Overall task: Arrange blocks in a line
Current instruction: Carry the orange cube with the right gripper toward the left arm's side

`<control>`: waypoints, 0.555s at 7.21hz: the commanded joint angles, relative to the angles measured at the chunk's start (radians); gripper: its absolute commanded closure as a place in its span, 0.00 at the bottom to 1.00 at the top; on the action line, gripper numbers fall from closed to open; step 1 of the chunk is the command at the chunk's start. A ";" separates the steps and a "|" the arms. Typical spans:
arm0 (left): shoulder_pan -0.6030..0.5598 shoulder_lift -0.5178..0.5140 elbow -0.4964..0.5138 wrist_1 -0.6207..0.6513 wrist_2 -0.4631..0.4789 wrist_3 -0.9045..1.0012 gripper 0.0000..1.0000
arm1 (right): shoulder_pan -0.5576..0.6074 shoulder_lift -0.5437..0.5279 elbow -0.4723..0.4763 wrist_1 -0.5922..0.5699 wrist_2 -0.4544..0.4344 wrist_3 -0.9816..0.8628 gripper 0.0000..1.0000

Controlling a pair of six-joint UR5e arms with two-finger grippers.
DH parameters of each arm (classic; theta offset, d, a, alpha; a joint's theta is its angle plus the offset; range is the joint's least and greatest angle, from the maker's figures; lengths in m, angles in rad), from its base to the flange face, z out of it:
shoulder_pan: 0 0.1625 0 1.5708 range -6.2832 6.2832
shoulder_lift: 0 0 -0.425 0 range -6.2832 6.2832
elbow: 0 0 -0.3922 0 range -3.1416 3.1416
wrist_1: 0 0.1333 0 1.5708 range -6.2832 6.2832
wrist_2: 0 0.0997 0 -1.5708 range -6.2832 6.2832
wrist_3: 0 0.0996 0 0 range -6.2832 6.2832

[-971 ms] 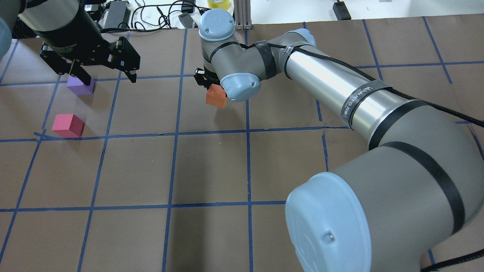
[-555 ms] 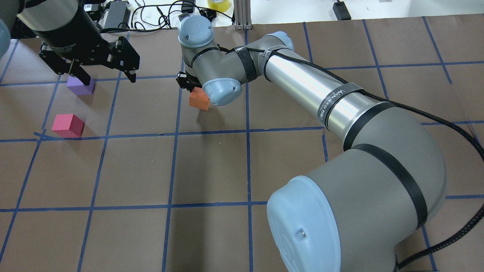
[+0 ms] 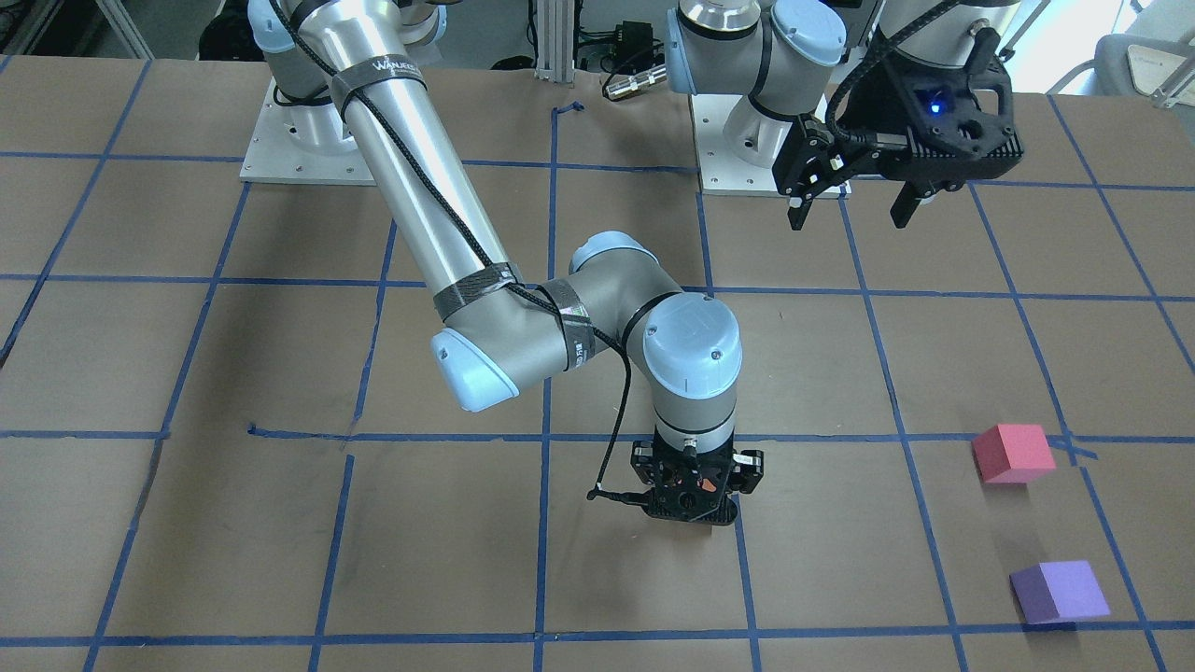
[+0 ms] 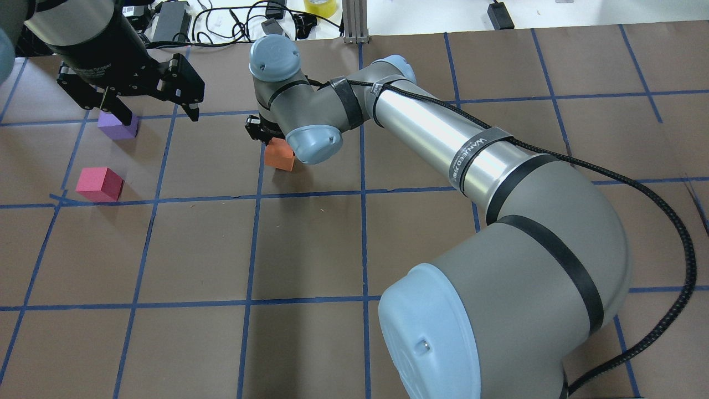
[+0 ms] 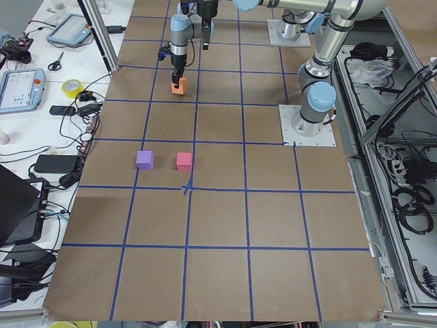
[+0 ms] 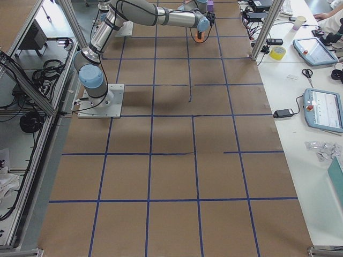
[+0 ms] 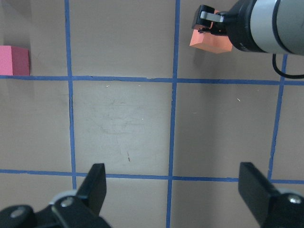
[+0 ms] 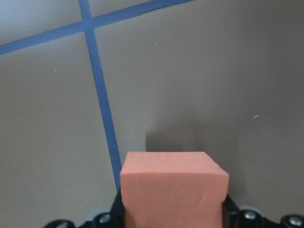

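My right gripper (image 4: 275, 148) is shut on the orange block (image 4: 278, 155) and holds it just above the brown table, right of a blue tape line. The block fills the bottom of the right wrist view (image 8: 173, 190) and casts a shadow ahead of itself. The purple block (image 4: 117, 127) and the pinkish-red block (image 4: 99, 184) sit at the table's left, the purple one farther from me. My left gripper (image 4: 162, 117) is open and empty, hovering high, well short of the purple block. The left wrist view shows the orange block (image 7: 211, 42) and the pinkish-red block (image 7: 13, 61).
The table carries a grid of blue tape (image 4: 252, 194). Cables, power bricks and a yellow tape roll (image 4: 320, 5) lie along the far edge, beside an aluminium post (image 4: 354, 22). Both arm bases (image 3: 289, 140) stand at the near side.
My right arm has moved left with the orange block, about a third of a grid square closer to the other two blocks. The left arm and both resting blocks have not moved.
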 commanded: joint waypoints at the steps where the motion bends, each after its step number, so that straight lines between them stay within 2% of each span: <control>1: 0.000 0.000 0.000 0.000 0.000 0.000 0.00 | 0.013 0.012 0.001 -0.036 0.003 0.001 0.16; 2: 0.000 0.000 0.000 0.000 0.000 0.000 0.00 | 0.014 0.011 0.000 -0.052 0.005 0.004 0.00; 4: 0.000 0.000 0.000 0.000 0.000 0.000 0.00 | 0.014 0.009 0.006 -0.070 0.006 0.011 0.00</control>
